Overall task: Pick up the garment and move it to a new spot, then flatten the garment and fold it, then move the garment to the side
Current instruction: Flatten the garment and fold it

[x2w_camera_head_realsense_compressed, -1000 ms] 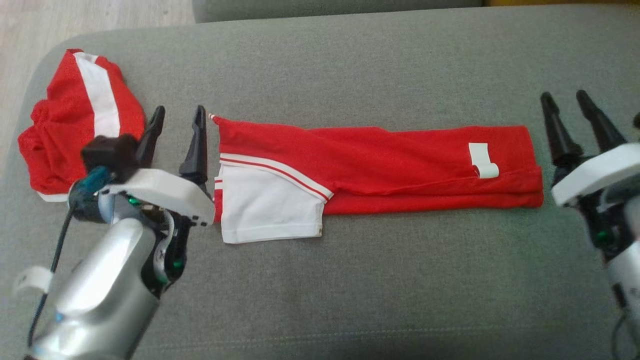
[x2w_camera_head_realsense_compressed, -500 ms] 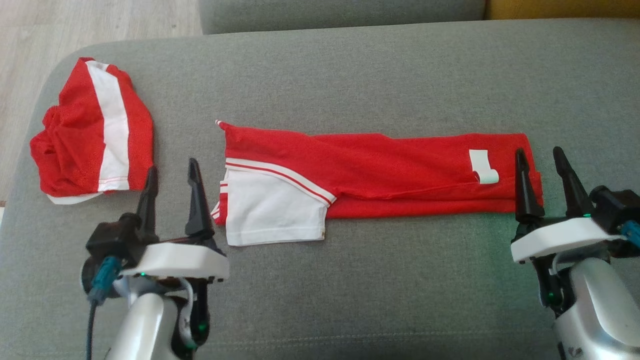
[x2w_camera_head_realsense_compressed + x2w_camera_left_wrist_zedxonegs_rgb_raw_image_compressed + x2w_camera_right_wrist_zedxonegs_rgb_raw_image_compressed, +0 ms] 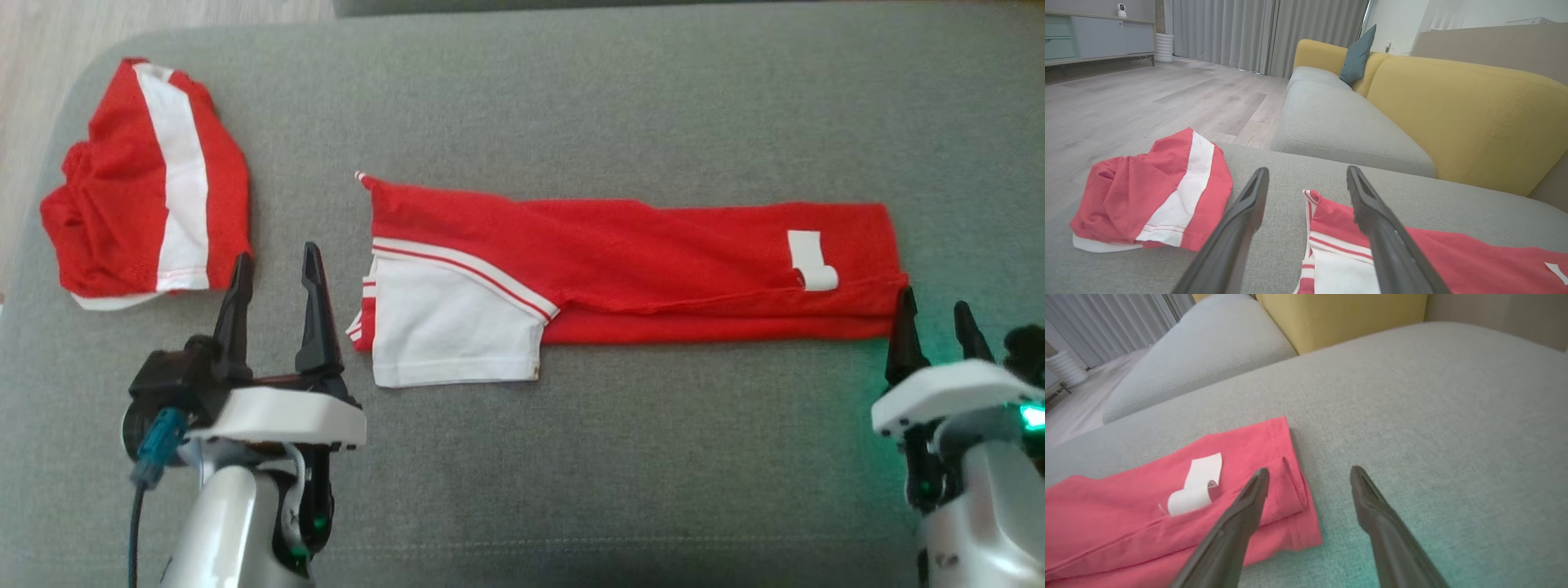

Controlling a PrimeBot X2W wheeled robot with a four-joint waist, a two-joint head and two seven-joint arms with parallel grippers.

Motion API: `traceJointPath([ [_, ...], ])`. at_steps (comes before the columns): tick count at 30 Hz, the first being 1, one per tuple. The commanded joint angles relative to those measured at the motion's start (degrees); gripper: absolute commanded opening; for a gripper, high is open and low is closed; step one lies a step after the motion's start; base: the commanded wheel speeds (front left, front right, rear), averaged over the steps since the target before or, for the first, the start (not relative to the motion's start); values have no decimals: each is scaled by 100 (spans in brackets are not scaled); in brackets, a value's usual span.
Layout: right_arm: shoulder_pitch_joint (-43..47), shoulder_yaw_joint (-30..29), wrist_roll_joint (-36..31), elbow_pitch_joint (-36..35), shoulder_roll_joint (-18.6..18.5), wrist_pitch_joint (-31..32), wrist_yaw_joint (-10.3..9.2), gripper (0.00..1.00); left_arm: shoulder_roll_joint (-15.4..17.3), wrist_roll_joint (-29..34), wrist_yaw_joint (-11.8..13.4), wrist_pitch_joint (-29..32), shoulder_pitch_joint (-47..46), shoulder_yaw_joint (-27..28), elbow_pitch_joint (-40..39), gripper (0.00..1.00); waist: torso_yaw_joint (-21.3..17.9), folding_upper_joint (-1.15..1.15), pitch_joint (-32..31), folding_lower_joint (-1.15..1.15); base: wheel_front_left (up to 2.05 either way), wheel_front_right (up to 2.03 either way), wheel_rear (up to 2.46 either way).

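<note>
Left gripper (image 3: 276, 253) and right gripper (image 3: 932, 298), both spread and empty, stand at the ends of the long folded red-and-white fabric garment (image 3: 637, 261).

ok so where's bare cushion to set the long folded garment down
Widest bare stretch of cushion runs behind the long folded garment; another lies in front of it, between the left gripper and right gripper. The far left is crowded by the bundled garment.

Silver forearms (image 3: 220, 523), white wrist shells (image 3: 286, 416), black claw fingers (image 3: 314, 310), teal plug (image 3: 159, 441)
</note>
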Motion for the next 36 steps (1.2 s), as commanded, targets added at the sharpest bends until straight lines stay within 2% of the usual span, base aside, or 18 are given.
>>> traceJointPath([
  [1, -327, 89, -85, -114, 25, 65, 37, 100, 17, 13, -18, -68, -270, 159, -179, 100, 47, 0, 97, 0, 0, 0, 0],
  [8, -737, -155, -69, 257, 89, 422, 37, 100, 15, -57, 20, -69, -419, 83, -180, 100, 150, 0, 361, 0, 0, 0, 0],
  [16, -1066, -416, -451, 580, 76, 878, 37, 100, 14, -95, 54, -69, -599, 68, -204, 100, 223, 0, 614, 0, 0, 0, 0],
  [26, -1041, -273, -289, 459, -8, 1254, 37, 100, 14, -55, 38, -69, -746, 280, -196, 100, 190, 0, 747, 0, 0, 0, 0],
  [27, -1035, -261, -240, 441, -11, 1278, 37, 25, 14, -45, 37, -69, -758, 307, -200, 100, 181, 0, 745, 0, 0, 0, 0],
  [28, -1024, -238, -198, 422, -22, 1307, 37, 0, 14, -34, 35, -69, -768, 333, -204, 100, 173, 0, 739, 0, 0, 0, 0],
  [36, -983, -323, -98, 237, -248, 1271, 37, 0, 14, 38, -10, -69, -782, 500, -203, 100, 126, 0, 635, 0, 0, 0, 0],
])
